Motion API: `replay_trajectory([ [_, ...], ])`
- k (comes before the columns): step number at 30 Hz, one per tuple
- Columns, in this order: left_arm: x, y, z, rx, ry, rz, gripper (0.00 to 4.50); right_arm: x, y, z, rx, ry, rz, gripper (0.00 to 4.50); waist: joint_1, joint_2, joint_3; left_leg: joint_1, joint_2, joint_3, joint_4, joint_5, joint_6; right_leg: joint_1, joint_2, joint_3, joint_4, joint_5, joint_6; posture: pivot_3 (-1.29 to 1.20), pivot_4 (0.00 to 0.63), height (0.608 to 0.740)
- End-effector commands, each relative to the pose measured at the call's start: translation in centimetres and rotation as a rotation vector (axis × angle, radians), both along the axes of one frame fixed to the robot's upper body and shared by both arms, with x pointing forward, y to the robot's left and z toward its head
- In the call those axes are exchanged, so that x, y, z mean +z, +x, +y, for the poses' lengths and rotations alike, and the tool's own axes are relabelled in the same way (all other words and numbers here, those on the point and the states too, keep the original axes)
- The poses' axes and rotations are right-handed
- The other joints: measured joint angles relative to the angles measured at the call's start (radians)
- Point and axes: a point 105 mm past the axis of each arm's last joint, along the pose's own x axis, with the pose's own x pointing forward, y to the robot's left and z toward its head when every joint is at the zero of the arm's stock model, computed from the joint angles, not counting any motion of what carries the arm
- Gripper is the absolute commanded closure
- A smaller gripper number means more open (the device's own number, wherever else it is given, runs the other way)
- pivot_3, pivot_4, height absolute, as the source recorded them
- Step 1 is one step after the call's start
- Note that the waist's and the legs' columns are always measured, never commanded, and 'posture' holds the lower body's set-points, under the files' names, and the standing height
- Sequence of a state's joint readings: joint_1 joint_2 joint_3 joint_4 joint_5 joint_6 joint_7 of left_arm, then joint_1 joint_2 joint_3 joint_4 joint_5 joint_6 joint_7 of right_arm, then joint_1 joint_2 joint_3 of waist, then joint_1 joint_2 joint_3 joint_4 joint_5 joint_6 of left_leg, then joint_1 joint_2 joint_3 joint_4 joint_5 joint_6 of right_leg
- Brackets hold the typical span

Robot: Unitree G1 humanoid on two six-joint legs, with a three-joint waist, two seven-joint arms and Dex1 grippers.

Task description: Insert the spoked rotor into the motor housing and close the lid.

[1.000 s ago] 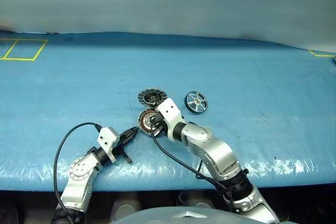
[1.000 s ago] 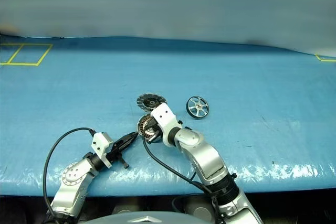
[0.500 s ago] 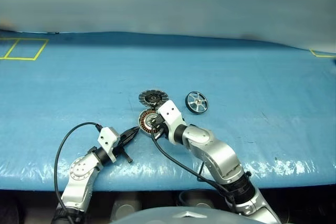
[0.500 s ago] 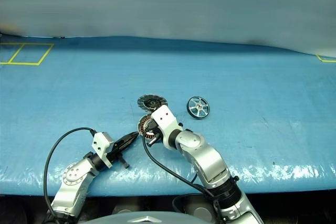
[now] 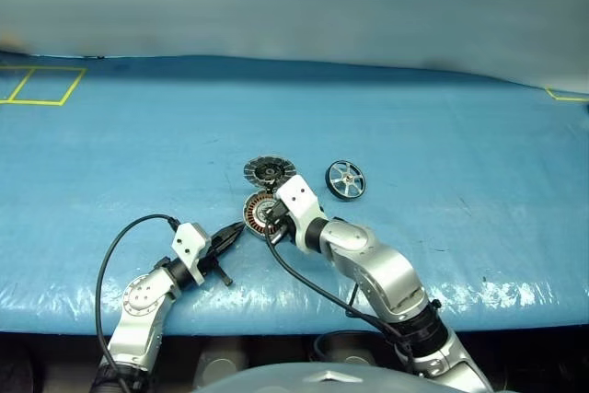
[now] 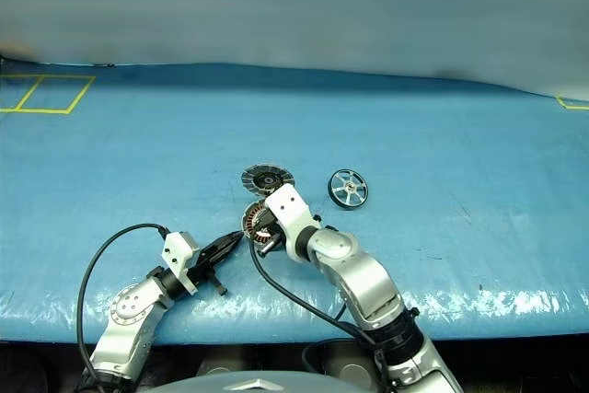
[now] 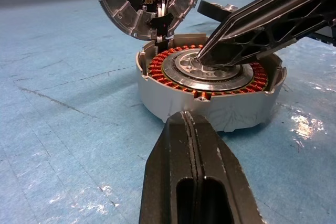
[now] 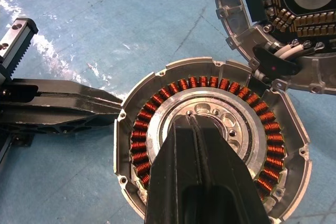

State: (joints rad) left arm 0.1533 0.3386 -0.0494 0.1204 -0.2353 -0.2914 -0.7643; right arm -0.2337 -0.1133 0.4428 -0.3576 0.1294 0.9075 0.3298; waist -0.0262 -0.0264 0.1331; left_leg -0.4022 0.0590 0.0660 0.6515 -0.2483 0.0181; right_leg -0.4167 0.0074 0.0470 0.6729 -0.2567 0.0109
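Observation:
The motor housing (image 8: 294,166), a shallow metal disc with copper windings around a silver centre, lies on the blue table. My right gripper (image 8: 189,120) is shut, its tip resting on that silver centre (image 7: 184,69). My left gripper (image 7: 190,116) is shut too and empty. It points at the housing's near side, and its tip (image 8: 118,109) meets the rim. The lid (image 5: 268,170) lies open just beyond the housing, inner face up, joined to it by short wires (image 8: 294,51). The spoked rotor (image 5: 344,179) sits on the table to the right of the lid, untouched.
A blue cover (image 5: 442,135) spreads over the whole table, with its front edge (image 5: 294,315) close to my arms. Yellow tape squares (image 5: 41,86) mark the far left corner and a yellow mark (image 5: 563,94) the far right. A black cable (image 5: 106,255) loops beside my left arm.
My right forearm has shifted slightly. Both gripper tips, the housing, the lid and the rotor stay where they were.

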Motion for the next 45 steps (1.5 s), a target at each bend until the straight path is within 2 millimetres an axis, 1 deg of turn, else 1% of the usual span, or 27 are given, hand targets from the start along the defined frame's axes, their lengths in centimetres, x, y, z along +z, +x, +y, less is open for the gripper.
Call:
replay_trajectory([
  [1, 0.7, 0.0, -0.5, -0.017, 0.0, -0.029, 4.5, 1.1, 0.3, -0.3, -0.008, 0.018, -0.028, 4.49, 0.0, 0.0, 0.0, 0.0, 0.0, 0.0, 0.0, 0.0, 0.0, 0.0, 0.0, 0.0, 0.0, 0.0, 0.0, 0.0, 0.15, 0.74],
  [7, 0.8, 0.0, -0.6, -0.019, 0.0, -0.029, 4.5, 1.0, 0.3, -0.8, -0.016, -0.008, -0.031, 4.49, 0.0, 0.0, 0.0, -0.003, 0.0, 0.0, 0.0, 0.0, 0.0, -0.003, 0.0, 0.0, 0.0, 0.0, 0.0, 0.0, 0.15, 0.74],
  [10, 0.8, -0.1, -0.6, -0.02, 0.001, -0.027, 4.5, 0.8, 0.3, -1.0, -0.018, -0.027, -0.034, 4.49, 0.0, 0.0, 0.0, -0.009, 0.0, 0.0, 0.0, 0.0, 0.0, -0.009, 0.001, 0.0, 0.0, 0.001, 0.002, 0.0, 0.15, 0.74],
  [12, 0.7, -0.1, -0.6, -0.02, 0.003, -0.025, 4.5, 0.7, 0.3, -0.9, -0.015, -0.026, -0.03, 4.49, 0.0, 0.0, 0.0, -0.01, -0.001, 0.0, 0.0, 0.0, 0.0, -0.01, 0.001, 0.0, 0.0, 0.004, 0.006, 0.0, 0.15, 0.74],
  [26, 0.7, -0.1, -0.5, -0.014, 0.008, -0.028, 4.5, 0.3, -0.3, 0.9, 0.079, -0.049, -0.014, 4.49, -0.002, 0.0, 0.0, -0.01, -0.001, 0.0, 0.0, 0.0, 0.0, -0.01, 0.001, -0.001, 0.0, 0.004, 0.006, 0.0, 0.15, 0.74],
  [35, 0.5, 0.0, -0.5, -0.009, 0.006, -0.025, 4.5, 0.1, 0.3, 0.7, 0.043, -0.04, 0.029, 4.49, -0.009, 0.0, 0.0, -0.009, 0.0, 0.0, 0.002, 0.0, 0.0, -0.01, 0.001, -0.001, 0.003, 0.004, 0.006, 0.0, 0.15, 0.74],
  [39, 0.3, -0.1, -0.5, -0.007, 0.007, -0.018, 4.5, -0.1, 0.6, 0.0, 0.039, -0.125, -0.021, 4.49, -0.01, 0.0, 0.0, -0.009, 0.0, 0.001, 0.003, 0.0, 0.0, -0.01, 0.001, -0.001, 0.003, 0.004, 0.006, 0.0, 0.15, 0.74],
  [45, 0.2, -0.1, -0.5, -0.005, 0.009, -0.016, 4.5, 0.1, 0.5, 0.0, 0.068, -0.202, -0.089, 4.49, -0.009, 0.0, 0.0, -0.009, 0.0, 0.001, 0.003, 0.0, 0.0, -0.01, 0.001, -0.001, 0.003, 0.004, 0.006, 0.0, 0.15, 0.74],
])
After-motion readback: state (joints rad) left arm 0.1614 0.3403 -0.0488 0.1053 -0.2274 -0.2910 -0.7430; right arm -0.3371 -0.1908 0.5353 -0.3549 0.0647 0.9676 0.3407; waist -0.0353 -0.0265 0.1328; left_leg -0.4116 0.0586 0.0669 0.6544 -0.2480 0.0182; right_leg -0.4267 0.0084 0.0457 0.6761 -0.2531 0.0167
